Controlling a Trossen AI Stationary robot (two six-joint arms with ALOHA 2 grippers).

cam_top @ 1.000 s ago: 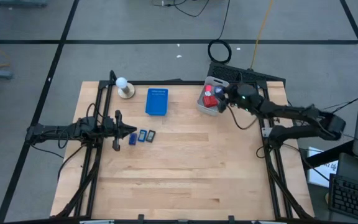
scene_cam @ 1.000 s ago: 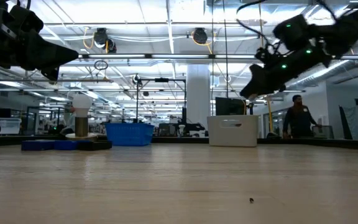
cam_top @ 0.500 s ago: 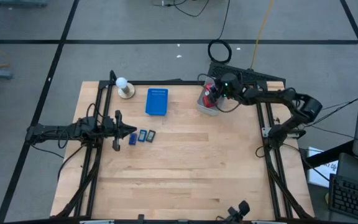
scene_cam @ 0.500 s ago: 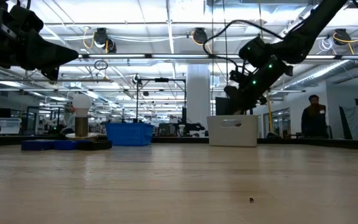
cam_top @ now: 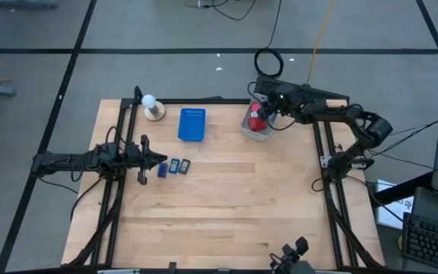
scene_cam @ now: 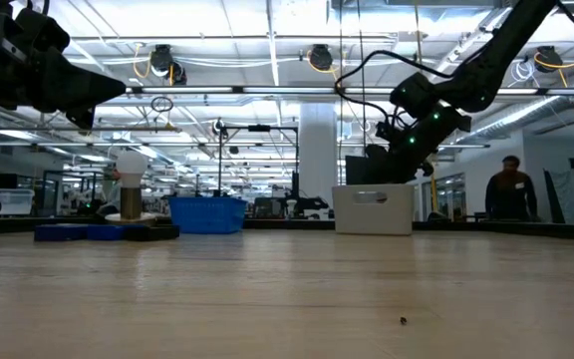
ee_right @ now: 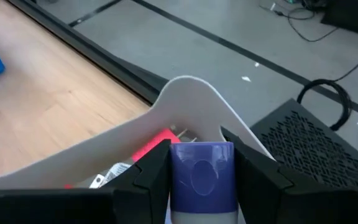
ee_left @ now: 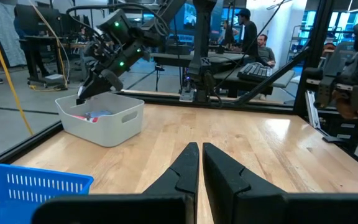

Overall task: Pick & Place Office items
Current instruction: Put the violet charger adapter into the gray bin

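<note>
My right gripper (ee_right: 201, 167) hovers over the far corner of a white bin (cam_top: 248, 132) at the table's far right, shut on a purple-blue and white object. Red (ee_right: 155, 147) and other small pieces lie in the bin. The left wrist view also shows the right gripper (ee_left: 87, 94) just above the bin (ee_left: 112, 127). My left gripper (cam_top: 158, 158) waits shut at the left, level above the table. Three small dark-blue and grey rectangles (cam_top: 174, 166) lie flat on the wood just beside it. My right gripper pinches the purple-blue and white object by its two opposite sides (ee_right: 178, 177) between its two fingers (ee_right: 153, 173). The fingers slant downward, coming from the table's right side. The object is lifted clear, above the bin's rim.
A blue basket stands at the far middle, and a white ball on a round base (cam_top: 153, 109) stands to its left. Bare wood (cam_top: 234, 213) fills the middle and near half. People show in the room beyond the table.
My right gripper has swung toward the table's left and far edge, coming over the white bin. It has sunk a little and tipped further down.
</note>
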